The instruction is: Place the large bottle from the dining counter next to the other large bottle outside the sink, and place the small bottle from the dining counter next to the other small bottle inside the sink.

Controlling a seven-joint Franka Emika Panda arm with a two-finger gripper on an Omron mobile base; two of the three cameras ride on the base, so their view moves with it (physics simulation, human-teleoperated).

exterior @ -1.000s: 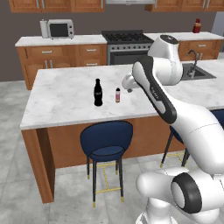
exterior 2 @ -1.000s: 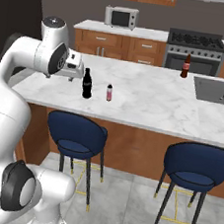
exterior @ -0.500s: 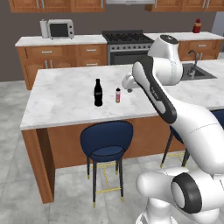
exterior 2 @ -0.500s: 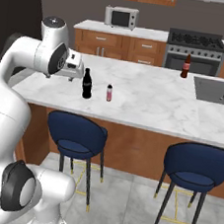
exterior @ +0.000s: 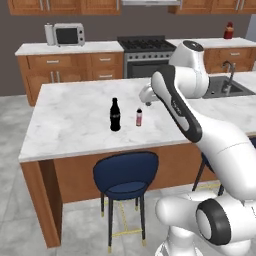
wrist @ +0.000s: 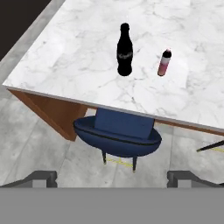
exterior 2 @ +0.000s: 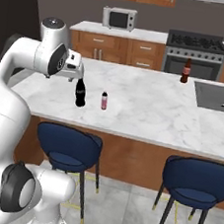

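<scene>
From the hand's own camera, the large bottle [wrist: 124, 50] stands upright on the dining counter [wrist: 78, 70], with the small bottle [wrist: 164, 63] just to its right, near it but not touching. Both sit well ahead of the gripper [wrist: 113, 178], whose fingertips [wrist: 41, 177] are spread wide apart with nothing between them. A blue stool [wrist: 117, 133] is tucked under the counter edge between the hand and the bottles. The large bottle carries a pale script mark on its dark body, too small to read. In the right base view, the other large bottle [exterior 2: 186, 71] stands farther right on the counter, near the sink [exterior 2: 217, 97]
</scene>
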